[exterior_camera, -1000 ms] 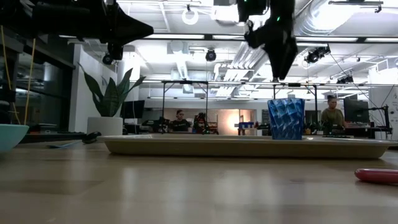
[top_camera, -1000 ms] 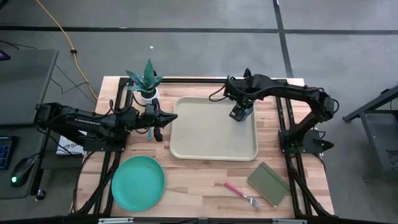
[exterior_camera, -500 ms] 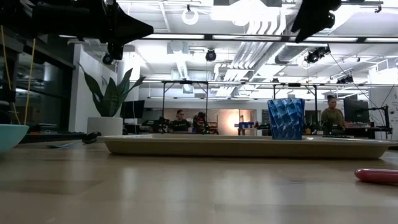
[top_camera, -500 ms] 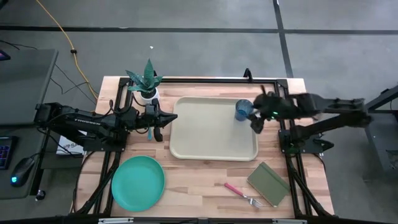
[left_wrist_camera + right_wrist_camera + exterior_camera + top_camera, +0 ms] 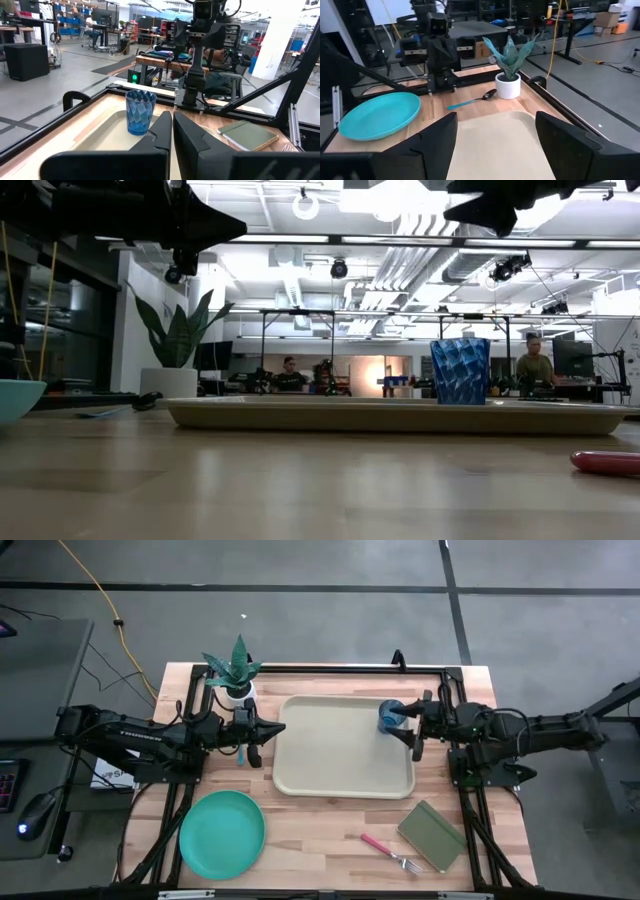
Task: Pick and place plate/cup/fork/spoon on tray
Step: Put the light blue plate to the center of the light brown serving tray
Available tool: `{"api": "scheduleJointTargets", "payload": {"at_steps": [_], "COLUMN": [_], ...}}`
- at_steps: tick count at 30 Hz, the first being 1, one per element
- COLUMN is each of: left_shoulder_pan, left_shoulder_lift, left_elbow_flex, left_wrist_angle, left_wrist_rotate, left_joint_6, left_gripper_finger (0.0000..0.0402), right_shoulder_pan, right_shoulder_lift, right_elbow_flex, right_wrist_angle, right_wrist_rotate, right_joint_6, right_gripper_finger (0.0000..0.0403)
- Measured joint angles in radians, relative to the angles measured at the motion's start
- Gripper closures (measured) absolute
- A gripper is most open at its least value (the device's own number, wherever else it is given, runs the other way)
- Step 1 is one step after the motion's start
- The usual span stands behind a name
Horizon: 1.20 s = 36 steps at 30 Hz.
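Wooden table (image 5: 330, 830), item: cup (image 5: 389, 716) upright in the tray (image 5: 340, 755), far right corner. My right gripper (image 5: 418, 727), fingers spread and empty, hangs high above the cup over the tray's right end. My left gripper (image 5: 262, 732), fingers pressed together, waits at the tray's left edge.

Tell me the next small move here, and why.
Probably send the open right hand toward the fork. The cup already stands on the tray, released, while the fork lies on the table on that arm's side, beside the notebook.
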Motion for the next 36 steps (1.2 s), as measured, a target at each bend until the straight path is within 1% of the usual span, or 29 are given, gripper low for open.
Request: {"api": "scheduleJointTargets", "payload": {"at_steps": [12, 14, 18, 21, 23, 27, 30, 32, 35, 36], "left_shoulder_pan": [0.000, 0.000, 0.000, -0.012, -0.049, -0.174, -0.296, -0.382, -0.507, -0.546], "left_shoulder_lift": [0.000, 0.000, 0.000, 0.000, 0.004, 0.071, 0.136, 0.182, 0.238, 0.255], "left_elbow_flex": [0.000, 0.000, 0.002, 0.071, 0.156, 0.340, 0.447, 0.487, 0.512, 0.513], "left_wrist_angle": [-0.003, -0.019, -0.062, -0.206, -0.378, -0.786, -1.006, -1.094, -1.128, -1.129], "left_wrist_rotate": [-0.003, -0.002, 0.037, 0.107, 0.128, 0.116, 0.112, 0.110, 0.105, 0.084], "left_joint_6": [0.001, 0.027, 0.055, 0.060, 0.064, 0.086, 0.052, -0.002, -0.026, -0.025], "left_gripper_finger": [0.0401, 0.0400, 0.0377, 0.0341, 0.0312, 0.0251, 0.0214, 0.0196, 0.0185, 0.0184], "right_shoulder_pan": [-0.001, -0.001, -0.001, -0.001, -0.001, -0.001, -0.001, -0.001, -0.001, -0.001], "right_shoulder_lift": [0.000, 0.000, 0.003, 0.003, 0.003, 0.003, 0.003, 0.003, 0.003, 0.003], "right_elbow_flex": [0.000, 0.000, 0.000, 0.000, 0.000, 0.000, 0.000, 0.000, 0.000, 0.000], "right_wrist_angle": [0.004, 0.004, 0.004, 0.004, 0.004, 0.000, -0.007, -0.016, -0.026, -0.027], "right_wrist_rotate": [-0.001, -0.001, -0.001, -0.001, 0.000, 0.001, 0.001, 0.001, 0.001, 0.001], "right_joint_6": [0.001, 0.000, -0.007, -0.010, -0.010, -0.010, -0.008, -0.007, 0.011, 0.015], "right_gripper_finger": [0.0142, 0.0142, 0.0142, 0.0142, 0.0142, 0.0142, 0.0142, 0.0142, 0.0142, 0.0142]}}
